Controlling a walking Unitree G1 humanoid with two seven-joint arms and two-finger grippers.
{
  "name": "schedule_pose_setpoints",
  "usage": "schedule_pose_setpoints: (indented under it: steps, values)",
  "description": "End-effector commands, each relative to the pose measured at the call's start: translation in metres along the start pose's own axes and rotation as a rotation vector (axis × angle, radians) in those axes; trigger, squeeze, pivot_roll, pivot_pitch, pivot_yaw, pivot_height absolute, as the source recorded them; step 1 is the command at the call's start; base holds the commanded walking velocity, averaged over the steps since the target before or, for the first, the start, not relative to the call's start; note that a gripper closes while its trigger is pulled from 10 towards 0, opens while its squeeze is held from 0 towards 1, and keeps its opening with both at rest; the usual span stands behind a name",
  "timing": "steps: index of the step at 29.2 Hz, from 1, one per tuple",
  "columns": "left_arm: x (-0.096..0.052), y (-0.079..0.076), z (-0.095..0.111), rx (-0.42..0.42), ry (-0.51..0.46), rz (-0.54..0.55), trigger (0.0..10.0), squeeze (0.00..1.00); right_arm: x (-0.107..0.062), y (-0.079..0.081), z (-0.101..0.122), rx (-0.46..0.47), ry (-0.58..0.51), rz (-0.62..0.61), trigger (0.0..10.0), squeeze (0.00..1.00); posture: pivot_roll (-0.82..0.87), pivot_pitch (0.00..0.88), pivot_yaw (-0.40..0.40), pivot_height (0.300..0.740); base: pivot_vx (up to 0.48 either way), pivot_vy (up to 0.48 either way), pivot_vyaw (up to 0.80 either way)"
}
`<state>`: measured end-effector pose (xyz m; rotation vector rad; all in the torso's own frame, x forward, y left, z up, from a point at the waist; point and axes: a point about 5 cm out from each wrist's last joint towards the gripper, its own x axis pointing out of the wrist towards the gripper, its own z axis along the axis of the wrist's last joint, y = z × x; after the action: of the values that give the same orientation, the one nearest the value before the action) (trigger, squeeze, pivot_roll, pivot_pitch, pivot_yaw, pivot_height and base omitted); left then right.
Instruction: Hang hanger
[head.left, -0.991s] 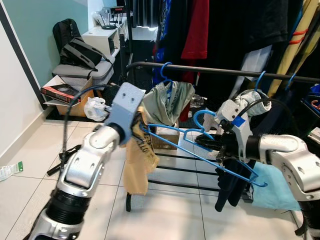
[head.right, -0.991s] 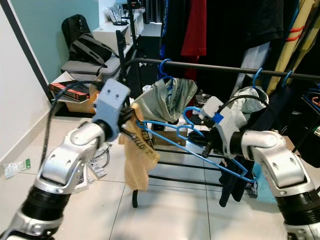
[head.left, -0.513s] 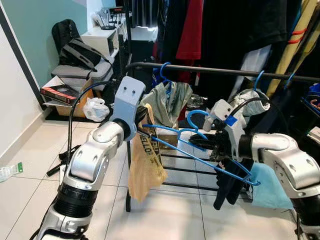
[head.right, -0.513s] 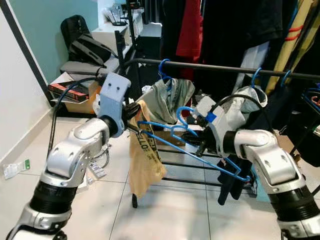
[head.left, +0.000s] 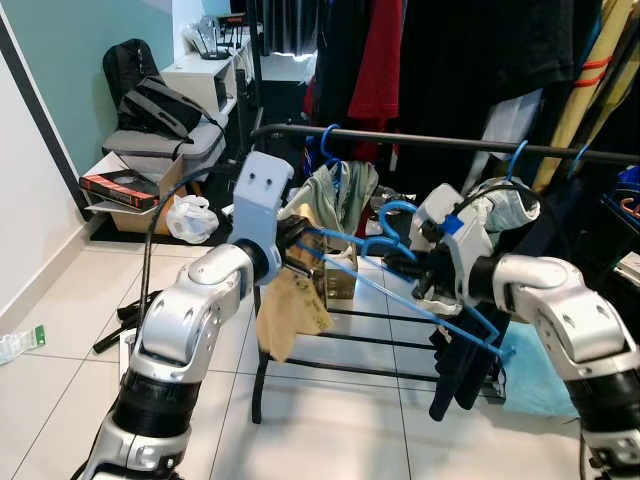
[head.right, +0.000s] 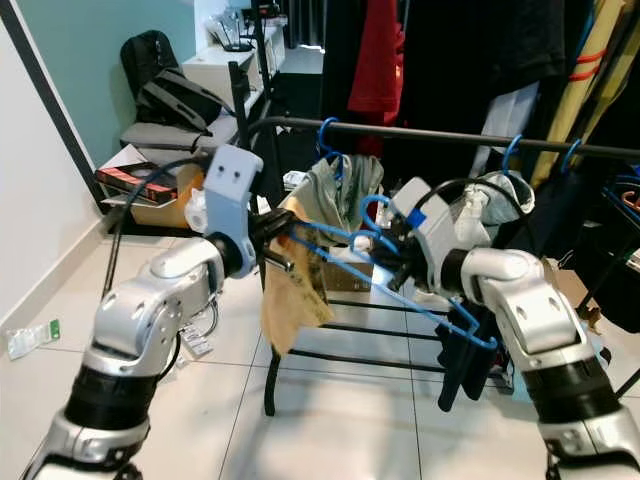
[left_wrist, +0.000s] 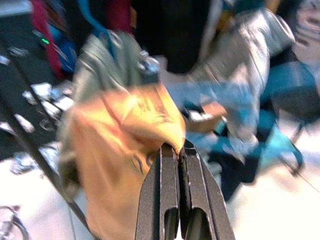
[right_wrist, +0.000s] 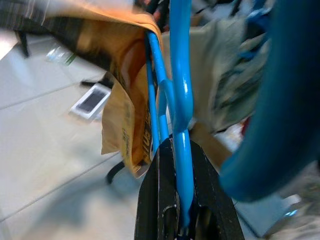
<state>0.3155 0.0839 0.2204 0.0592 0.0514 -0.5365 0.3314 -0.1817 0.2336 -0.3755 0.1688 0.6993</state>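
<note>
Below the dark horizontal clothes rail (head.left: 430, 142), the blue plastic hanger (head.left: 400, 285) is held in mid-air, tilted, its hook (head.left: 390, 212) short of the bar and its long lower bar slanting down toward the robot's right. The right gripper (head.left: 405, 268) has its jaws closed on the hanger just under the hook; the wrist view shows the blue stem running between the black fingers (right_wrist: 157, 200). The left gripper (head.left: 298, 243) has its jaws pinched shut on the mustard-yellow printed garment (head.left: 290, 305) draped over the hanger's left end. Other blue hangers carrying a grey-green shirt (head.left: 335, 195) and a pale bundle (head.left: 500, 205) already sit on the rail. To hang it well, the right arm should probably lift the hook above the bar into the free gap between those two, level the hanger, then lower it before either grip releases.
</note>
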Motion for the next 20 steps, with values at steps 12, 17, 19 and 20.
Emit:
schedule_pose_setpoints:
  steps: [12,17,19,20]
  values:
    - [0.007,-0.008,0.007,-0.018,-0.035,-0.007,10.0,0.0,0.006,0.006,0.01,-0.012,-0.051,0.009,10.0,0.0,-0.09,0.0,0.014,0.74,0.0,0.0,0.0]
    - [0.007,-0.008,0.016,-0.029,-0.092,0.005,10.0,0.0,0.011,0.011,0.008,-0.01,-0.045,0.03,10.0,0.0,-0.09,0.0,0.014,0.74,0.0,0.0,0.0]
    - [0.004,-0.002,0.027,-0.034,-0.155,0.026,10.0,0.0,0.013,0.012,0.004,-0.001,-0.029,0.024,10.0,0.0,-0.09,0.0,0.014,0.74,0.0,0.0,0.0]
    - [0.0,0.007,0.035,-0.036,-0.201,0.048,10.0,0.0,0.013,0.008,0.001,0.011,-0.008,0.0,10.0,0.0,-0.09,0.0,0.012,0.74,0.0,0.0,0.0]
